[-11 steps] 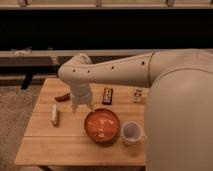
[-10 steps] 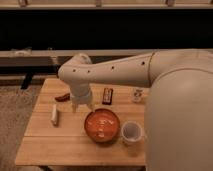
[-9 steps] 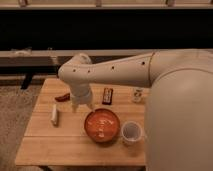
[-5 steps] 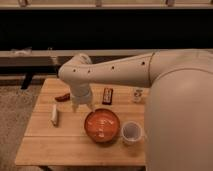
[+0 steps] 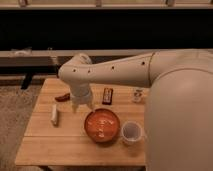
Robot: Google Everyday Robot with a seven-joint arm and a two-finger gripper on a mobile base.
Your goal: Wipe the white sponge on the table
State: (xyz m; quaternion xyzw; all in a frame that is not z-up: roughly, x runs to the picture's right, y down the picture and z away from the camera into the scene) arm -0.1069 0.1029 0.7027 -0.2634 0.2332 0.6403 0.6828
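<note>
Tool (image 5: 82,107) hangs fingers-down over the desk (image 5: 65,146), above the back half of the top. Fingers stand apart, with nothing seen between them. Cannot tell whether the tips touch the wood.

Closest: a small red item (image 5: 62,97), just left of the tool and a little behind it, partly hidden by the wrist.

Orange bowl (image 5: 102,125): just in front of the tool and to its right, upright, with pale flecks inside.

Dark bar (image 5: 107,95): near the tool's right side, slightly behind it, lying flat.

Sponge (image 5: 54,114): left of the tool and slightly forward, lying flat on the desk with its long side running front to back. It is apart from the tool, with bare wood between them.

Cup (image 5: 132,132): farther right, past the bowl and just beside its right rim, upright.

Small pale object (image 5: 138,95): far right, by the arm's bulk; too blurred to identify.

Beyond the desk: a long low ledge (image 5: 30,56) against a dark wall. Carpet (image 5: 12,120) lies off to the left.
</note>
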